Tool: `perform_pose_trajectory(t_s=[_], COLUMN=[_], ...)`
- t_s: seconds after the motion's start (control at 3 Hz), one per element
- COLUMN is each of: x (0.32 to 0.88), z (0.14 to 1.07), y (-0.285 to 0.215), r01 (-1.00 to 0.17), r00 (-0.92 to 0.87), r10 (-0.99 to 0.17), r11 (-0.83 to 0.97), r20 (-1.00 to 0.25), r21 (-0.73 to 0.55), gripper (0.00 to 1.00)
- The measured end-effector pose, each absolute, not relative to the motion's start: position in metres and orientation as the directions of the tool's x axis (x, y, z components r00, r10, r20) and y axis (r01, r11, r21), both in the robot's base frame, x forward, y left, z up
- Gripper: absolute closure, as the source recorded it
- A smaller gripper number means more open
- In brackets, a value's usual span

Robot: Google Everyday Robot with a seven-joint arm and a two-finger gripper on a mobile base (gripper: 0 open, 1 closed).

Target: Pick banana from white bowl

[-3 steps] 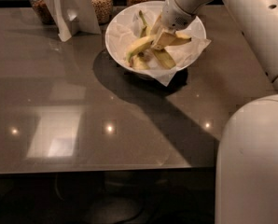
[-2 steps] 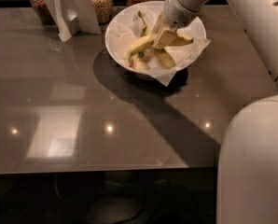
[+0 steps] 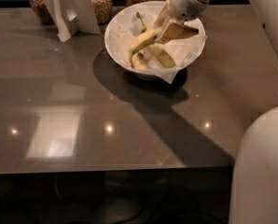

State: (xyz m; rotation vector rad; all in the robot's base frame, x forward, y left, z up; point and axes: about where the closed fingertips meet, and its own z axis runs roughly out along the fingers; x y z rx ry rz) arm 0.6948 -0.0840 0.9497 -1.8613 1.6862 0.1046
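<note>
Banana [image 3: 143,42] in white bowl [image 3: 113,35], far end sticking out past hand [image 3: 169,28] tight around it.

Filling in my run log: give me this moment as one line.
step: pick | gripper: over white bowl, at banana | banana: not clear of bowl | other banana: lying in bowl

Glossy grey worktop [image 3: 83,101], and on its far side: the white bowl [image 3: 112,36] right of centre, a white folded card stand [image 3: 69,8] to its left, glass jars [image 3: 100,3] behind. The gripper [image 3: 169,29] hangs over the bowl.
</note>
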Motion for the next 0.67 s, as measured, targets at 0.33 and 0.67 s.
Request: perform_pose_trajectory(t_s=[0.33,0.67], x=[0.672,0.645], z=[0.973,0.996], y=[-0.101,-0.125], r01=[-0.912,-0.904], r00=[0.204,0.196], r10=[-0.849,-0.834], r11=[0.016,0.05], r20=[-0.487,-0.515], r21=[-0.409,-0.424], gripper=[1.0,1.0])
